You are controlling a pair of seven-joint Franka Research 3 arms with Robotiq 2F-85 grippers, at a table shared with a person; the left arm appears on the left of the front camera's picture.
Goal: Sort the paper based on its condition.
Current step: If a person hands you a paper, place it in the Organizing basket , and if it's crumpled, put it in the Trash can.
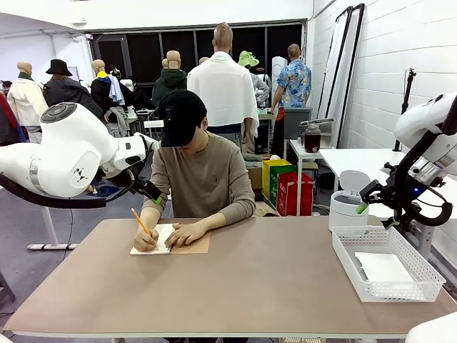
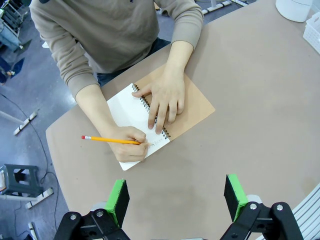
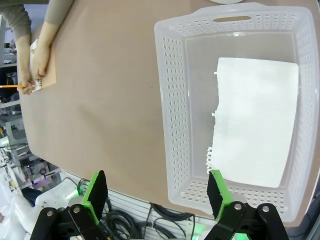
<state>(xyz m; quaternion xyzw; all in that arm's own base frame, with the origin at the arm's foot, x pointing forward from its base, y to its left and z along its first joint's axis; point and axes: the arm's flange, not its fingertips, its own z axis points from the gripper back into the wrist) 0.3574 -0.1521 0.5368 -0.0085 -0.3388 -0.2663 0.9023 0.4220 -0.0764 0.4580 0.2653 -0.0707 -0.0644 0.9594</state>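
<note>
Where the front view looks across the smooth tan bench (image 1: pixel 271 286), a person (image 1: pixel 203 179) in a beige sweater sits at the far side, bent over a spiral-bound notebook (image 1: pixel 191 246) with a brown cardboard cover. The person's writing hand (image 1: pixel 146 239) grips a yellow pencil (image 1: pixel 139 220) over the white page. The person's flat hand (image 1: pixel 187 234) presses on the book beside it. The left robot hand (image 1: pixel 152 194), black with green pads, hangs raised near the person's elbow. The right robot hand (image 1: pixel 375 214) hovers over a white plastic basket (image 1: pixel 343 259), rectangular with perforated lattice walls, at the bench's right side. One sheet of paper (image 1: pixel 385 268), thin and plain white, lies flat on the basket's floor. A round white tub (image 1: pixel 348 207) stands just behind the basket.

In the left wrist view the left robot hand's two green-padded fingers stand wide apart with nothing between them, with bare bench and the notebook beyond them. The wire spiral runs under the flat hand's fingers, and the pencil ends in a reddish eraser. The faint marks on the page are too small to read.

In the right wrist view the right robot hand's fingers are likewise spread and empty, over the basket's near rim. The paper lies toward one side of the basket floor. One long edge is ragged with torn tabs, and the other edges are straight.
</note>
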